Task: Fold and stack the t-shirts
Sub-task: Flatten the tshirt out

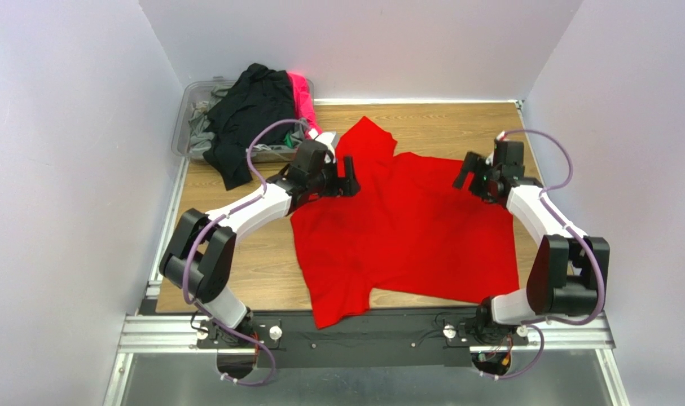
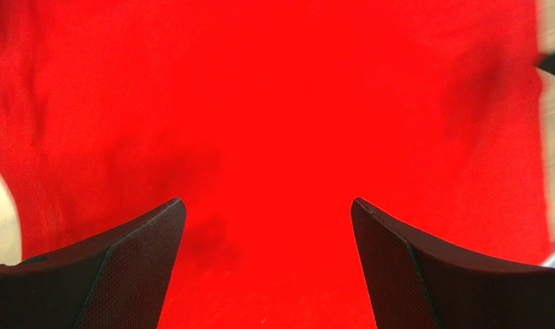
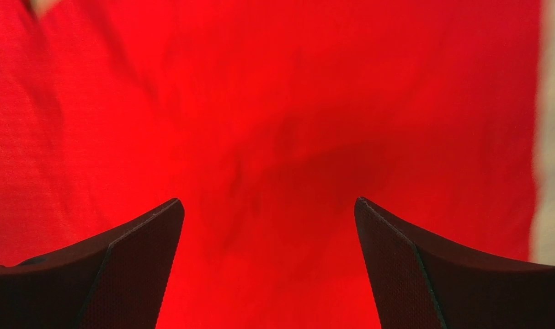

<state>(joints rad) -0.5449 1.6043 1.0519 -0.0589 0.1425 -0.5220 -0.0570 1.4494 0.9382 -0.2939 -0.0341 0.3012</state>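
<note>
**Overhead view.** We see the red t-shirt [image 1: 405, 228] lying spread out, with some wrinkles, across the middle of the wooden desk [image 1: 236, 271]. One part of the cloth reaches toward the far side. A near corner lies over the dark rail at the desk's front edge. The left tool [image 1: 348, 176] is poised over the shirt's far left part, and the right tool [image 1: 469, 173] over its far right corner. The two are well apart, with the width of the garment between them.

At the far left corner of the desk stands a clear plastic bin [image 1: 187, 114]. A black t-shirt [image 1: 244, 118] is heaped in it and spills over its near rim onto the desk. A hot-pink t-shirt [image 1: 300, 95] lies just beside the black one, and some grey cloth [image 1: 203, 128] sits against the bin's left wall.

**Left wrist view.** We find the left tool [image 2: 266, 203] with its jaws spread wide and nothing between them. Its dark textured fingers [image 2: 122, 267] frame plain red fabric, which fills almost the whole view.

**Right wrist view.** The right tool [image 3: 268, 201] is likewise wide apart and grips nothing. Softly creased red cloth lies beneath it, and a strip of desk shows at the right margin. We cannot tell from these views whether either tool touches the fabric.
</note>
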